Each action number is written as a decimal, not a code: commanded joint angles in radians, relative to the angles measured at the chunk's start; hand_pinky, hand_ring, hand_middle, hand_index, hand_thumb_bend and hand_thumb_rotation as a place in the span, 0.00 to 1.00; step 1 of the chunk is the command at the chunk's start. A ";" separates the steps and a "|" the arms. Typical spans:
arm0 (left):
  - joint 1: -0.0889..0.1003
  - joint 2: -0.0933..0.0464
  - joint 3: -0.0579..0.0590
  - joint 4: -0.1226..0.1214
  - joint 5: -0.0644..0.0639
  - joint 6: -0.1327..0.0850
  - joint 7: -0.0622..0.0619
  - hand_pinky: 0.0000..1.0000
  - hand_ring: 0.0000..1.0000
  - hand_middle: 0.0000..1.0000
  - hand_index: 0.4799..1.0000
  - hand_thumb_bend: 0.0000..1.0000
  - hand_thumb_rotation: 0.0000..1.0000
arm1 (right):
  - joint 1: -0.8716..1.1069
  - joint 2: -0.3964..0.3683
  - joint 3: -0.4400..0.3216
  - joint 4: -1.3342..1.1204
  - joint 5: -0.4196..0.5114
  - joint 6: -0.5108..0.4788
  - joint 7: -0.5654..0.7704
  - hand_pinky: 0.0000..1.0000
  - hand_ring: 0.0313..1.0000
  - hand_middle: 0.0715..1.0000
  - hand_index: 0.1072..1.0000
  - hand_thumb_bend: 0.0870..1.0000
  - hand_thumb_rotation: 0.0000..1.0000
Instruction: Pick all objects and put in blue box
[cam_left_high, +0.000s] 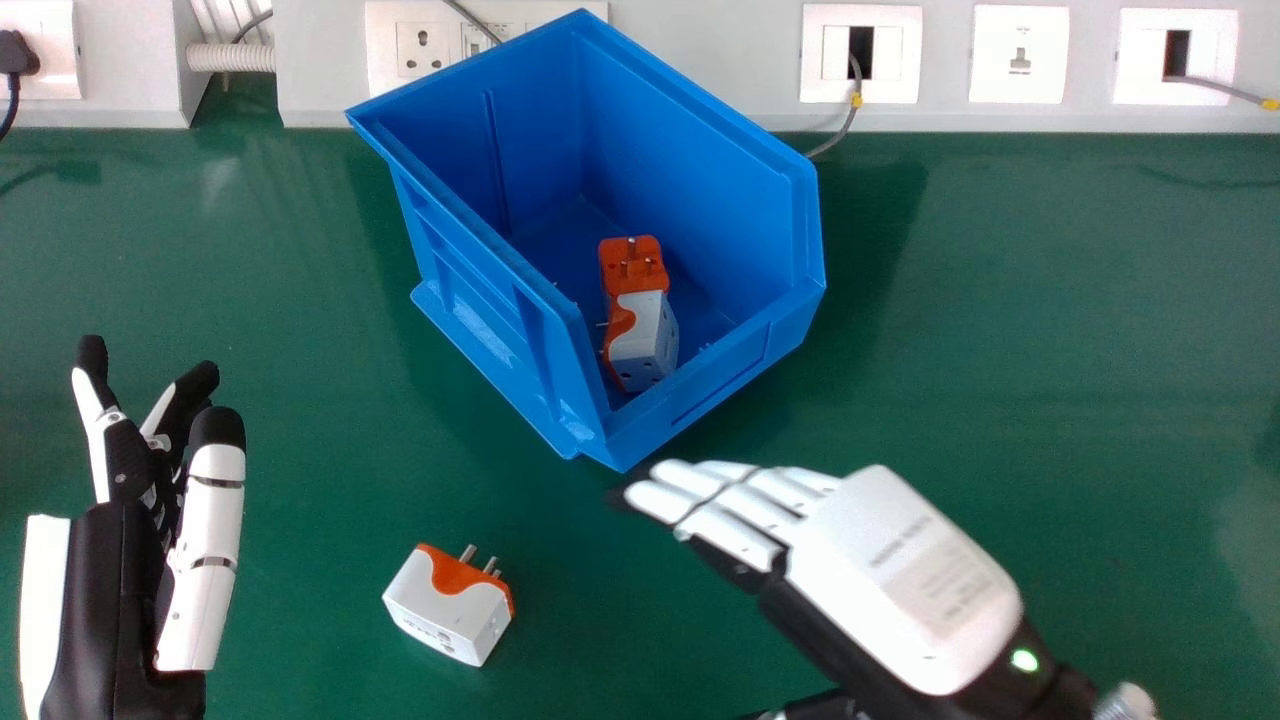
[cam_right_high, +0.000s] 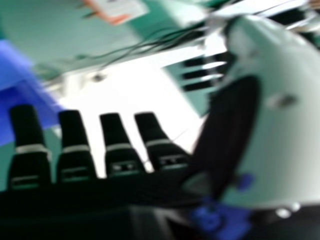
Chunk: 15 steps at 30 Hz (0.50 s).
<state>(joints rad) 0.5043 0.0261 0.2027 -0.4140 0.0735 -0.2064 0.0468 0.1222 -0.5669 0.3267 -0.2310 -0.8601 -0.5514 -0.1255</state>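
Presently, green table (cam_left_high: 1000, 300): it is carrying the blue box (cam_left_high: 690, 170); the right hand view is showing dark cables (cam_right_high: 192, 34), the head view cables at the wall sockets.
Blue box: its near corner is sitting just beyond my right fingertips, so a careless sweep could be skewing it. The head view is showing me the contents; the right hand view is hiding them.
Right hand (cam_left_high: 900, 580): fingers nearly straight, holding nothing; the right hand view is exposing the palm side and thumb, the head view the back.
Left hand (cam_left_high: 207, 540): idling at the head view's left, fingers relaxed, empty.
Boxed adaptors (cam_left_high: 645, 335): apparently two, lying inside.
Loose adaptor (cam_left_high: 450, 605): lying between the hands on the table; off-centre closing could be pushing it away, angled smooth faces slipping out.
Pins (cam_left_high: 491, 566): sticking out; they could be snagging fingers, spoiling release.
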 joint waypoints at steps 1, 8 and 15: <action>-0.001 0.000 0.000 -0.025 0.005 -0.005 0.005 0.88 0.92 0.91 0.81 0.37 0.90 | -0.057 0.004 0.013 -0.004 0.022 -0.025 0.039 0.65 0.79 0.87 0.85 0.33 0.51; -0.005 -0.004 -0.003 -0.020 0.003 -0.010 0.005 0.89 0.92 0.91 0.81 0.37 0.89 | -0.186 0.067 0.079 0.031 0.009 -0.046 0.120 0.64 0.81 0.87 0.86 0.35 0.46; -0.005 -0.004 0.000 -0.020 0.007 -0.011 0.005 0.89 0.92 0.91 0.81 0.37 0.88 | -0.388 0.166 0.184 0.152 -0.077 -0.084 0.128 0.60 0.81 0.88 0.88 0.36 0.48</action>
<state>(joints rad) 0.4963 0.0191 0.1998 -0.4152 0.0774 -0.2071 0.0474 -0.2091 -0.4209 0.4998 -0.0837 -0.9279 -0.6226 0.0057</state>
